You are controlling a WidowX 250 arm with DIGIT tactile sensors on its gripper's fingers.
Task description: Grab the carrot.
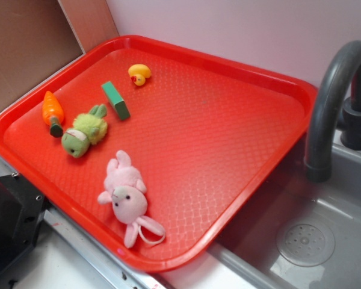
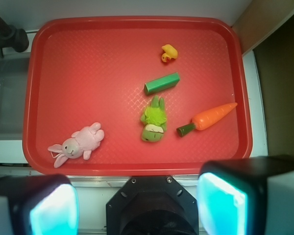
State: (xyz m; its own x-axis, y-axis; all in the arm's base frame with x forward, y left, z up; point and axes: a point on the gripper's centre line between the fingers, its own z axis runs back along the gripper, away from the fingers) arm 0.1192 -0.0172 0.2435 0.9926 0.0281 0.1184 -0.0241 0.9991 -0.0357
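Wrist view: tool point(image 2: 137, 203) spread, empty, above tray edge; glossy orange plastic carrot point(image 2: 208, 119) untouched; approach, grasp pending.

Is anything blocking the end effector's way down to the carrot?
Nothing visible. The carrot lies alone near the tray edge; the green plush sits beside it, apart. The open end effector is high above.

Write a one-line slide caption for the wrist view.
Open pincer above a red tray holding carrot, duck, green block and two plush toys.
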